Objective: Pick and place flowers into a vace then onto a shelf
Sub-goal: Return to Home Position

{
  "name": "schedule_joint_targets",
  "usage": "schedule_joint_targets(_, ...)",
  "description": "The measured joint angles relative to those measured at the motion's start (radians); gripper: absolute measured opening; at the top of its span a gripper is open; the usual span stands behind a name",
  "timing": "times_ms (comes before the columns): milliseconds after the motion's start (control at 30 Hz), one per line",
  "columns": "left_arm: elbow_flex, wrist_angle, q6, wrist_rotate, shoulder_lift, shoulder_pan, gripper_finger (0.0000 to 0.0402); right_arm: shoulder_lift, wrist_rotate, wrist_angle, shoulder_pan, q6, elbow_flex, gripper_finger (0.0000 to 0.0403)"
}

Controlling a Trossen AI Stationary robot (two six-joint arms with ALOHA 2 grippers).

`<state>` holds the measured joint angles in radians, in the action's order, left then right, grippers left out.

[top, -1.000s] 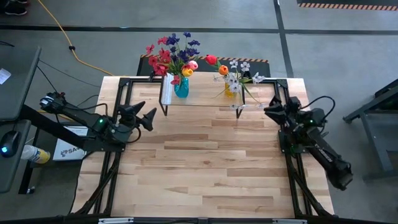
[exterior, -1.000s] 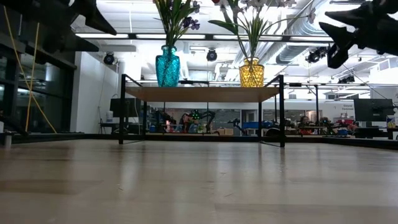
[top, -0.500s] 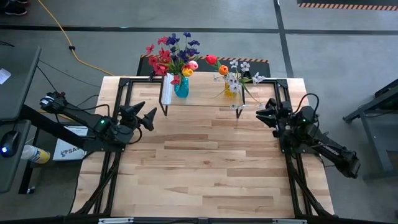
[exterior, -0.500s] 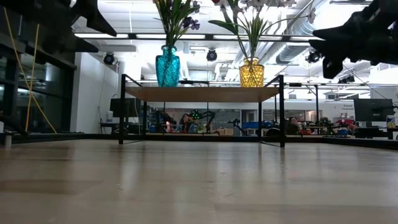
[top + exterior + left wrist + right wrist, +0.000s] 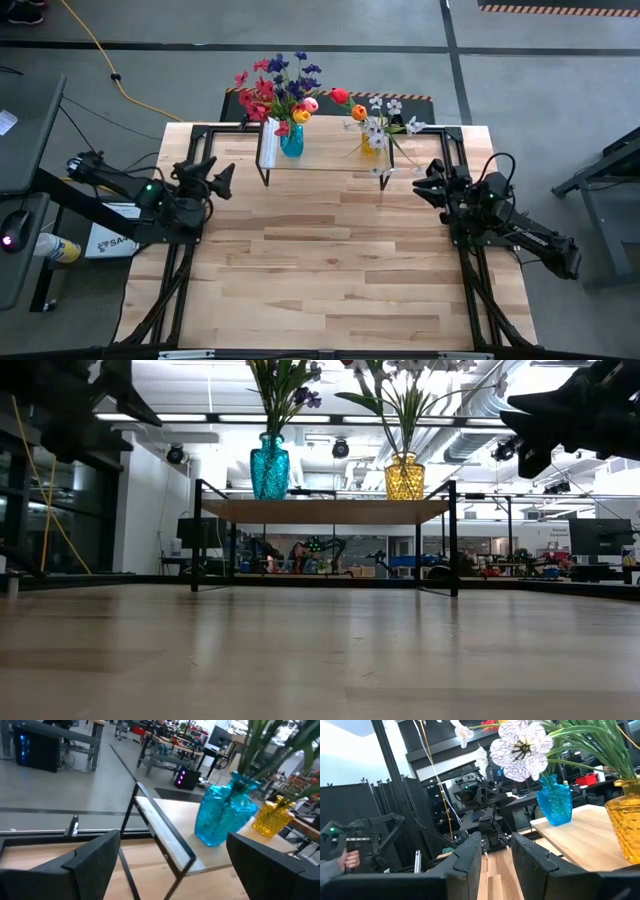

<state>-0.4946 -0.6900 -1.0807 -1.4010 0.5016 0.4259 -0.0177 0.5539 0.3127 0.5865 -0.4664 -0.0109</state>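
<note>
Standing in two vases on the shelf (image 5: 330,157), the flowers (image 5: 277,85) are found at the far edge of the counter (image 5: 330,270). One bunch is held in a blue vase (image 5: 291,142) near the shelf's white strip (image 5: 268,146); red, purple, pink and yellow-orange blooms are spread above its green stems. The other bunch is held in a yellow vase (image 5: 371,146) toward the opposite end of the shelf, with small white blooms, an orange one and a red one leaning outward. Both vases are seen upright and well apart in the low view, on a light-wood board carried by thin black legs.

The left hand (image 5: 222,168) is raised above the counter's left side, near the white-strip end of the shelf but apart from it. Its fingers (image 5: 90,855) are spread wide and nothing is held between them. The right hand (image 5: 420,182) is raised near the shelf's other end, just beside the corner leg. Its fingers (image 5: 470,855) are drawn close, with a narrow gap left between them and nothing gripped.
</note>
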Motion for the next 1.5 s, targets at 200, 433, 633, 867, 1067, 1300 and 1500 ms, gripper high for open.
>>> schedule_joint_targets(200, 0.0, -0.093, -0.028, -0.007, -0.098, 0.041, 0.0397, 0.0, -0.006, 0.002, 0.0, 0.0, 0.0, 0.0099)
schedule_joint_targets(433, 0.0, -0.208, -0.035, -0.083, -0.231, 0.207, 0.0397, 0.0, -0.028, 0.002, 0.0, -0.003, 0.0, 0.0099)
schedule_joint_targets(633, 0.0, -0.303, -0.07, -0.144, -0.312, 0.38, 0.0397, 0.0, -0.028, 0.004, 0.0, -0.013, 0.0, 0.0099)
schedule_joint_targets(867, 0.001, -0.445, -0.225, -0.171, -0.317, 0.564, 0.0397, 0.0, -0.025, 0.006, 0.0, -0.034, 0.0, 0.0099)
schedule_joint_targets(1067, 0.079, -0.449, -0.39, -0.174, -0.317, 0.717, 0.0397, 0.0, -0.012, 0.006, 0.0, -0.057, 0.0, 0.0099)
schedule_joint_targets(1300, 0.204, -0.391, -0.634, -0.162, -0.314, 0.814, 0.0397, -0.001, 0.006, 0.006, 0.0, -0.093, 0.0, 0.0099)
schedule_joint_targets(1500, 0.209, -0.24, -0.504, -0.173, -0.292, 0.812, 0.0397, -0.001, 0.031, 0.019, 0.0, -0.127, 0.001, 0.0099)
